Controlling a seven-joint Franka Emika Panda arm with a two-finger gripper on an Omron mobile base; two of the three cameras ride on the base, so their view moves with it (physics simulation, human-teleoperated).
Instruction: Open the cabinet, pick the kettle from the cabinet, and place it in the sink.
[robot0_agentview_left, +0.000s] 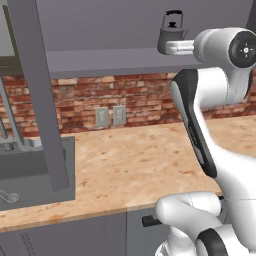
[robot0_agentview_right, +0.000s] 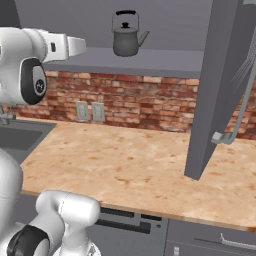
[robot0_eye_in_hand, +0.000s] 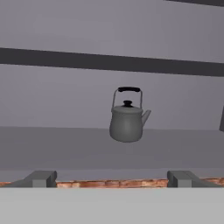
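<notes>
The cabinet above the counter stands open, both doors swung out toward me. One door hangs edge-on at the left of the left base view, over the sink. The other door hangs at the right of the right base view, with its long bar handle on the near face.

The kettle sits upright on the cabinet's bottom shelf, set back from the front edge. It is squat and grey, with a black arched handle on top, a dark lid knob, and a spout pointing to the right in the hand view. Nothing else is on the shelf near it.

My claw is spread wide and holds nothing. Its two fingertips show at the bottom of the hand view, level with the shelf's front edge, with the kettle centred between them but well apart, farther in. My arm rises from the base and reaches up to shelf height.

Below the shelf runs a red brick wall with two grey outlet plates. The sink is a dark basin sunk in the counter's left end, well apart from the kettle and lower.
</notes>
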